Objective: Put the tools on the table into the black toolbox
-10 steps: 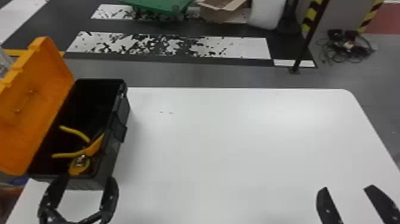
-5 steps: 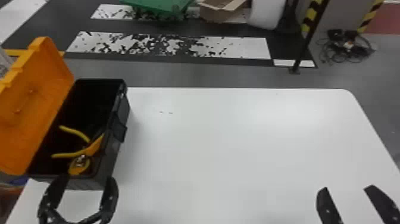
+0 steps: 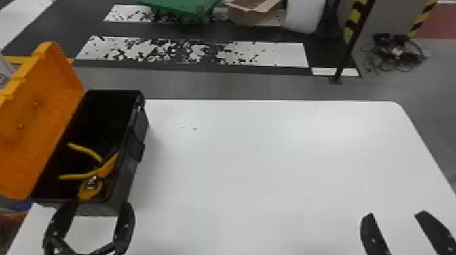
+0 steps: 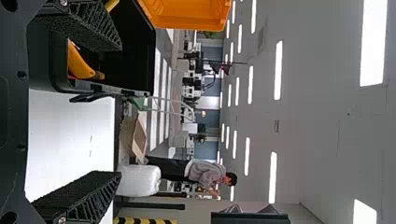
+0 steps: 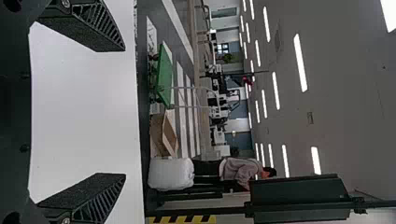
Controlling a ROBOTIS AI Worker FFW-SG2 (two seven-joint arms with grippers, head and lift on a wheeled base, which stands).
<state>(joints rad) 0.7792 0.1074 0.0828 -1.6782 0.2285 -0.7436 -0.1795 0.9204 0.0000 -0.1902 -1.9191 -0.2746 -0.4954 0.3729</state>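
Black and long, the toolbox (image 3: 126,183) is standing on the table (image 3: 254,176) just beyond the fingertips of the left gripper (image 3: 98,207), its near end facing that gripper and its long axis running away from it, the far end leaning somewhat to the right. Its orange lid (image 3: 40,122) is standing open along the left long side, tilting outward, while the latch (image 3: 135,148) is hanging on the right long side. Tools are lying inside, ahead of the left gripper. Closest to it, just inside the near end, a round yellow tool (image 3: 89,191) is resting. Beyond that, two thin yellow handles (image 3: 79,176) are spreading leftward: the nearer is lying almost crosswise to the toolbox, the farther is slanting with its free end pointing left and away. Both are converging toward an orange piece (image 3: 108,165), which is slanting away and rightward along the right wall. The left gripper is holding its fingers wide apart, with nothing between them. Well to its right, the right gripper (image 3: 396,214) is hanging over the table's near right part, likewise spread wide and empty.
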